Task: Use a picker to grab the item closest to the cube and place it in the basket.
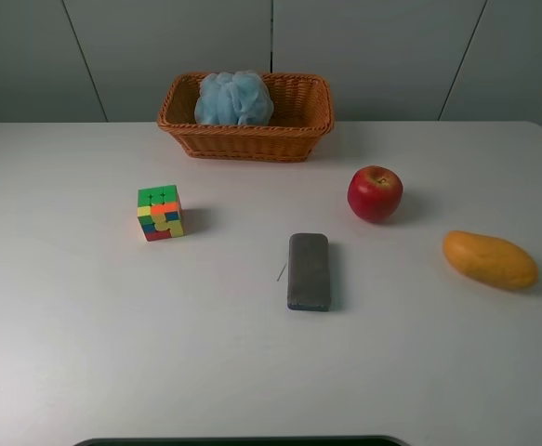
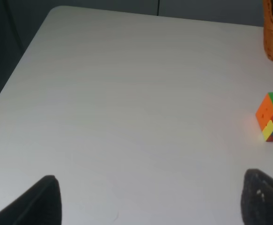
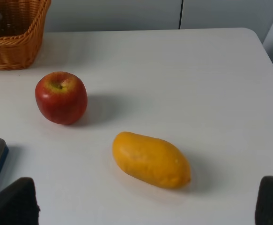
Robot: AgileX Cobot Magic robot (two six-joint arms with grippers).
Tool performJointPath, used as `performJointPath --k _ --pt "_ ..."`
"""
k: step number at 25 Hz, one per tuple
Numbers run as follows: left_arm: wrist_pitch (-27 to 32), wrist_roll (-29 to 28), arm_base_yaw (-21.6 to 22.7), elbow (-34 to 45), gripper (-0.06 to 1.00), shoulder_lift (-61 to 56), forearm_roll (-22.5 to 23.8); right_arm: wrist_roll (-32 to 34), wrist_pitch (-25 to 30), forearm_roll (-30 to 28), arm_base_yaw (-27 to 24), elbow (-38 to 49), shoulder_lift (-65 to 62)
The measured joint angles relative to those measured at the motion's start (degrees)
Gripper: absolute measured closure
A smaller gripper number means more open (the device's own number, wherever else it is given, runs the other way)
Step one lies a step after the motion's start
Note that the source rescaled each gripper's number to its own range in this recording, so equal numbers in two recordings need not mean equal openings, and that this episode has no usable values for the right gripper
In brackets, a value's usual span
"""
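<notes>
Bystanders on the white table (image 1: 85, 325).
Red apple (image 1: 375, 193) right of centre; yellow mango (image 1: 489, 259) nearer and further right, apart from it; grey wall panels (image 1: 159, 46) behind.

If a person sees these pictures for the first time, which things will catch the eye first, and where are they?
Probably the multicoloured puzzle cube, alone on the left of the white table, and the red apple with the orange mango on the right. At the back, a wicker basket holds a pale blue bath sponge.
</notes>
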Motion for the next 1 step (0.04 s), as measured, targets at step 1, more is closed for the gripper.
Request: performJointPath --k 1 --pt "0.0 0.0 0.0 0.0 -0.06 0.0 0.0 0.0 0.0 0.0 0.0 0.0 0.0"
